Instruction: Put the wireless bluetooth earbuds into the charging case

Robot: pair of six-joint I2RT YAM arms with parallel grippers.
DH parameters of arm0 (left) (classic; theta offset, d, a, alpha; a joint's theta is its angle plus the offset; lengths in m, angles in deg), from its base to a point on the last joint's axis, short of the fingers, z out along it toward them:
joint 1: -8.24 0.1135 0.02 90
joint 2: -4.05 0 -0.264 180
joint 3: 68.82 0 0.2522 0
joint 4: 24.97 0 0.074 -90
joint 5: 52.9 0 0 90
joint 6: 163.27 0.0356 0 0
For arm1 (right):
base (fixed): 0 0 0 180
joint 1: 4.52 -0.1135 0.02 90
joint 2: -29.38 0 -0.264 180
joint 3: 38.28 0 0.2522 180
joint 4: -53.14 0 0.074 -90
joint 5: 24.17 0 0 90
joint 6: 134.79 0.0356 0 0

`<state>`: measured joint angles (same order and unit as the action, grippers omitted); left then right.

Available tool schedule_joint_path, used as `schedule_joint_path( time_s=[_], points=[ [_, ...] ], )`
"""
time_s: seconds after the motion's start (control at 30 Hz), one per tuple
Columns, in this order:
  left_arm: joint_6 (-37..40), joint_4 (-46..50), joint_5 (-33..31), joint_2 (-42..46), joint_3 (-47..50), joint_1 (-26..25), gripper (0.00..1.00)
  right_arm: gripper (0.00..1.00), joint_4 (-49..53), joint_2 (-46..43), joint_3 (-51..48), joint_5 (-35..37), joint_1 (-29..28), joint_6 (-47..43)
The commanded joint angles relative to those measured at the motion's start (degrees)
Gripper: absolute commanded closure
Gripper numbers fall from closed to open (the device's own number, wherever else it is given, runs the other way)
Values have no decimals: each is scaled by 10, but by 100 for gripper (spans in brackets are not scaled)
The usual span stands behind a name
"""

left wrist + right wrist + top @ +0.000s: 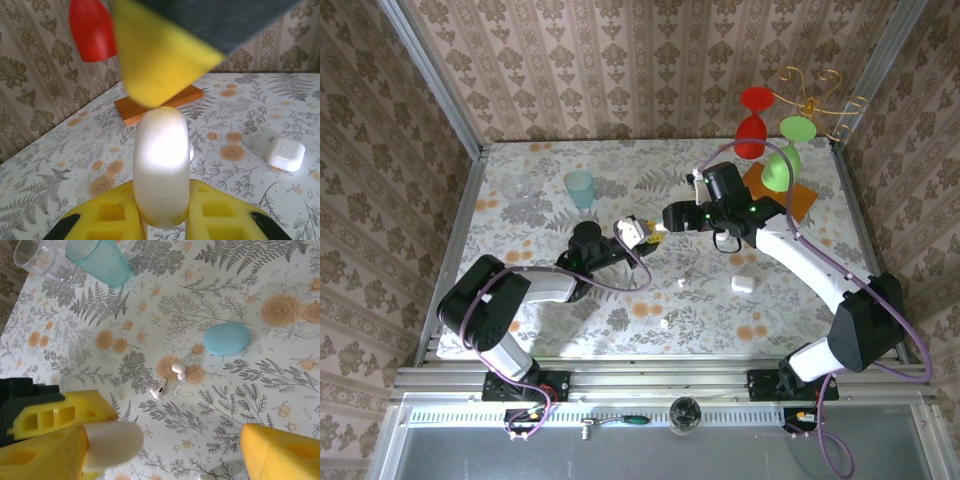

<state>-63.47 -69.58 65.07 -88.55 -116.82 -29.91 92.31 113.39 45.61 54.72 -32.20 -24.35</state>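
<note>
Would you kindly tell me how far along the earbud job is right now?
Done: the left gripper is shut on a white case. In hand: the open right gripper hangs right beside that case. Left: white earbuds lie loose on the table, so picking and seating them remains.

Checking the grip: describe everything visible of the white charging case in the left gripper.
The white charging case is a smooth, glossy plastic pebble with a fine seam near its gripped end. It sticks out from between the left gripper's yellow fingers, off the table. A finger of the open right gripper sits at its far end; contact unclear.
</note>
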Motion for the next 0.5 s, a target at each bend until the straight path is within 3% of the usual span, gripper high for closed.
schedule_joint_path(
  time_s=[0.0, 0.2, 0.33, 0.47],
  points=[
    [-70, 23, -42, 36, -8, 15, 100, 19, 20, -37, -29, -29, -5, -20],
    [-178, 92, -90, 78, 19, 53, 100, 17, -93, -109, -104, -80, -4, -63],
    [-293, 149, -82, 85, 28, 101, 100, 13, -190, -137, -167, -135, -7, -100],
    [-344, 161, -65, 83, 44, 138, 100, 8, -306, -141, -219, -197, -9, -82]
  ],
)
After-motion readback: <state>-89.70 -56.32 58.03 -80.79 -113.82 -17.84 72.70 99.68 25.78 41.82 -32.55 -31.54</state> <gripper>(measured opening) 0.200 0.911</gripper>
